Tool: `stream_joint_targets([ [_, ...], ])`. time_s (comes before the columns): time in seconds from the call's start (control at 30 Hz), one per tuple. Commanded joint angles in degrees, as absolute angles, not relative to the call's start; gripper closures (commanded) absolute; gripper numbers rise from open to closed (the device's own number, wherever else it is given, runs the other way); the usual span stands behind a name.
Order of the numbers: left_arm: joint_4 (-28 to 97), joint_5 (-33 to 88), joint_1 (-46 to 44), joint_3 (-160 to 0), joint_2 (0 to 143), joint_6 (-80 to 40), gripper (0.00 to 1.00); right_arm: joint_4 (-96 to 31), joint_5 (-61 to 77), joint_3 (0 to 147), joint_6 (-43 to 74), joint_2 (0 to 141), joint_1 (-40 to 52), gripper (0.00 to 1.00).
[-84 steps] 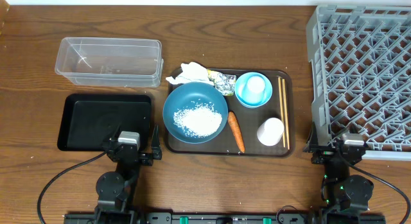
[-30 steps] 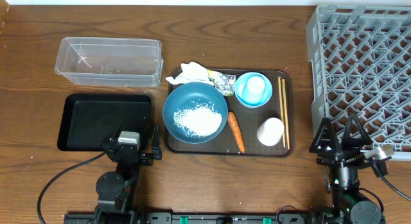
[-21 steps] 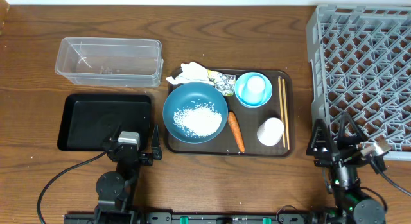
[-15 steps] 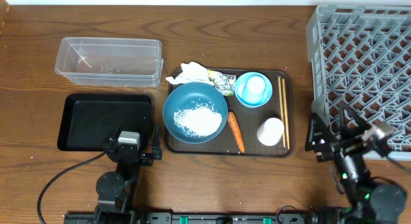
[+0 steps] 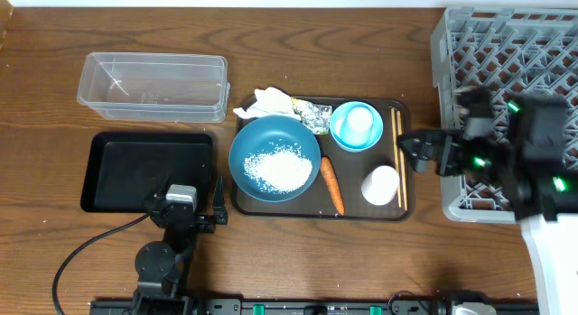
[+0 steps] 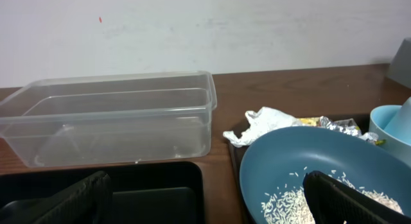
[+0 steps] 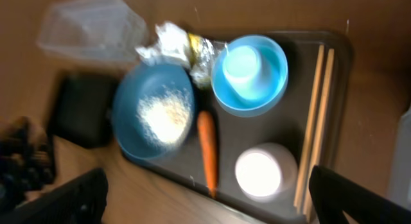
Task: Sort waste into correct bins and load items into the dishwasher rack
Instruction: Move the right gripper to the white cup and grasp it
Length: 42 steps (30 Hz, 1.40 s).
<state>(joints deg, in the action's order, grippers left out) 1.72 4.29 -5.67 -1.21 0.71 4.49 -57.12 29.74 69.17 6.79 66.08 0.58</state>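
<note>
- Plainly, the left gripper (image 6: 205, 185) is released, its fingers spread wide with nothing between them. It hangs above the near table edge, just beside the black bin (image 5: 149, 171) and near the left corner of the brown tray (image 5: 352, 171)
- The right gripper (image 7: 207, 179) is likewise spread wide and empty. It hangs above the tray's right edge, between the tray and the dishwasher rack (image 5: 506, 44), and is blurred in the overhead view
- The clear tub (image 5: 153, 85) stands behind the black bin, a little apart from it
- The dark-blue bowl (image 5: 246, 139) sits at the left of the tray and holds the rice (image 5: 275, 168)
- The carrot (image 5: 331, 184) lies on the tray just right of that bowl
- The tissue (image 5: 266, 103) and the foil wrapper (image 5: 314, 115) lie side by side at the tray's far edge, behind the dark-blue bowl
- The light-blue bowl (image 5: 340, 134) sits at the far right of the tray with a light-blue cup (image 5: 359, 122) inside it
- A white cup (image 5: 380, 184) stands on the tray nearer the front
- The chopsticks (image 5: 398, 157) lie parallel along the tray's right rim
- The rack stands at the table's right side, apart from the tray
</note>
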Motion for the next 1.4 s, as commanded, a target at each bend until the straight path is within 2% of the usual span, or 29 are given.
stream_joint_targets([
  [0.0, 3.64, 4.89, -5.43, -0.23, 0.60, 4.23, 0.02, -61.43, 14.81, 75.05, 3.03, 72.31, 7.55, 0.01],
  [0.2, 3.64, 4.89, -5.43, -0.23, 0.60, 4.23, 0.02, -63.35, 4.29, 76.01, 8.93, 80.03, 15.44, 0.01],
  [0.4, 3.64, 4.89, -5.43, -0.23, 0.60, 4.23, 0.02, -68.47, 0.71, 75.99, 10.85, 87.07, 17.41, 0.01],
  [0.57, 3.64, 4.89, -5.43, -0.23, 0.60, 4.23, 0.02, -67.99, 1.06, 75.96, 17.15, 91.66, 17.87, 0.01],
  [1.37, 3.64, 4.89, -5.43, -0.23, 0.60, 4.23, 0.02, -67.46, -2.33, 75.96, 17.37, 107.39, 22.79, 0.01],
])
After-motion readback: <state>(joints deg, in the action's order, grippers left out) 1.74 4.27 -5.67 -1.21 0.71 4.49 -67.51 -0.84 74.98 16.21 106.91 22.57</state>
